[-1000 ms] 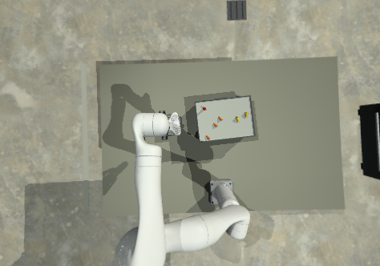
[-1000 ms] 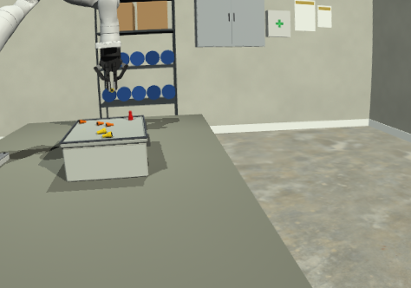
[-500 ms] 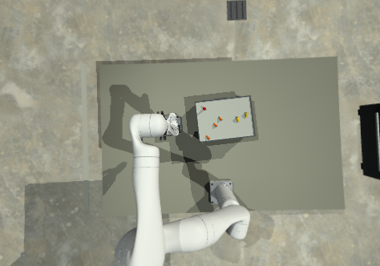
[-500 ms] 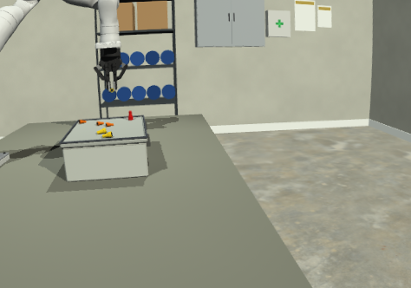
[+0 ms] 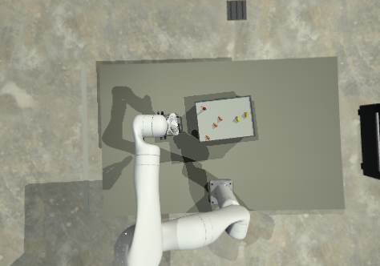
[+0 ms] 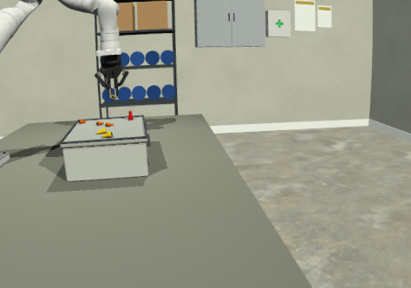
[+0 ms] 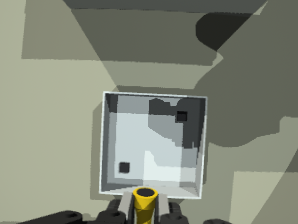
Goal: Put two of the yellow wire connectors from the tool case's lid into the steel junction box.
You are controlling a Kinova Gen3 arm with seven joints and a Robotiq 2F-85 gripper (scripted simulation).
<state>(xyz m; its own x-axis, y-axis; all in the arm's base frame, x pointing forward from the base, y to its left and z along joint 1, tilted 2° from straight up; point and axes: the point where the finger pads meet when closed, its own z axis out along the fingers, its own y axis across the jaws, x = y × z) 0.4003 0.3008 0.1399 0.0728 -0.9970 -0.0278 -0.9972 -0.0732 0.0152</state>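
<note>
My gripper (image 7: 144, 208) is shut on a yellow wire connector (image 7: 145, 201), which stands upright between the fingers. It hangs high over the near edge of the open steel junction box (image 7: 152, 145); the box looks empty. In the overhead view the gripper (image 5: 173, 124) covers the box, just left of the tool case's lid (image 5: 225, 118). Two more yellow connectors (image 5: 237, 119) (image 5: 246, 114) lie on the right part of the lid. In the side view the gripper (image 6: 113, 93) hangs well above the table behind the case (image 6: 106, 153), with the connector (image 6: 113, 96) at its tips.
Three orange connectors (image 5: 215, 124) and one red connector (image 5: 204, 108) also lie on the lid. The arm's base (image 5: 220, 191) is bolted near the table's front edge. A black case (image 5: 370, 141) stands off the table to the right.
</note>
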